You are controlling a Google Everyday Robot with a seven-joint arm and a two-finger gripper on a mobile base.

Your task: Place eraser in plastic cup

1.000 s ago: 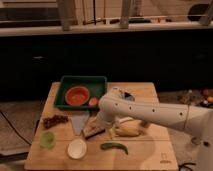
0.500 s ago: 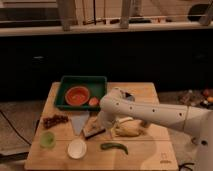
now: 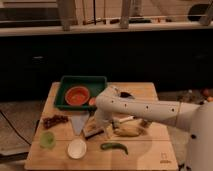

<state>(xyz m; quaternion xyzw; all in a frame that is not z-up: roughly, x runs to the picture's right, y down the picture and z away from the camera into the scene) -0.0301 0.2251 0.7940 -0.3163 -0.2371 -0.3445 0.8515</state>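
Hidden: the arm's own wrist covers the working end of the gripper (image 3: 100, 122), so you cannot tell whether it is spread, closed or pinching anything.
Eraser: the eraser (image 3: 93, 131) lies on the wooden table (image 3: 150, 156) directly beneath the gripper. It has a pale top over a dark base and is partly covered by the wrist. You cannot tell whether the two touch.
Cup: the white plastic cup (image 3: 76, 148) stands upright near the front edge, just front-left of the eraser and apart from it.
Arm: your white arm (image 3: 150, 111) runs roughly level leftward over the table, bends beside the green tray (image 3: 85, 80), then drops to the tabletop.
Cut off: the frame's right and bottom edges cut off the arm's thick base.
Hard to make out: there is a pale yellowish lump (image 3: 129, 131) just right of the gripper, a dark reddish cluster (image 3: 54, 120) at the left, and a pale cone shape (image 3: 77, 123) between tray and cup.
Also there: an orange bowl (image 3: 77, 95) sits in the tray, a green pepper (image 3: 114, 147) lies right of the cup, and a small green cup (image 3: 47, 139) stands to its left.
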